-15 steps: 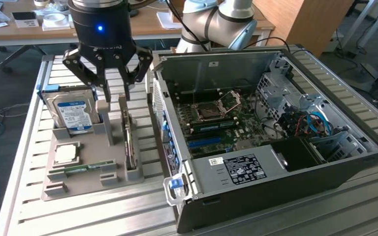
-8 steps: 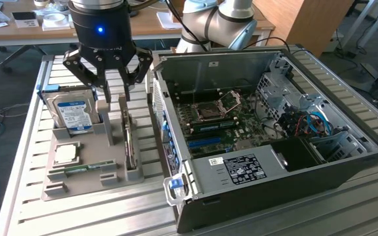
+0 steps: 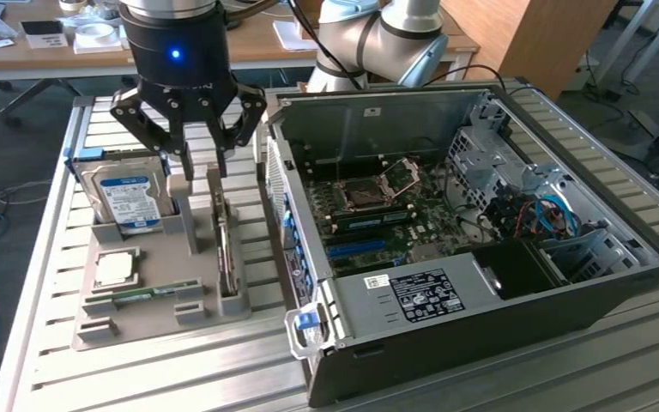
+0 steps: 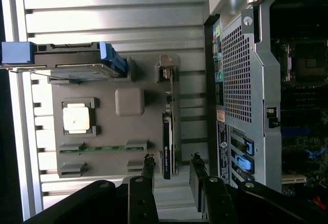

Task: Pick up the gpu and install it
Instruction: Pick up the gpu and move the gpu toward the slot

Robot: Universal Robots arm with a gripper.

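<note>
The gpu (image 3: 227, 257) stands on its edge in a slot of the grey holder tray (image 3: 158, 322), on the side nearest the computer case. From the wrist view the gpu (image 4: 167, 131) is a thin dark strip with its metal end far from the fingers. My gripper (image 3: 202, 167) hangs open above the tray, over the card's line, not touching it. Between the black fingers (image 4: 148, 175) nothing is held, and the gripper (image 4: 172, 158) is still well above the card.
The tray also holds a blue-and-white hard drive (image 3: 129, 199), a square processor (image 3: 116, 268) and a green memory stick (image 3: 147, 296). The open computer case (image 3: 604, 283) lies at the exterior view's right, its motherboard (image 3: 387, 215) exposed. All rest on a slatted metal table (image 3: 169, 378).
</note>
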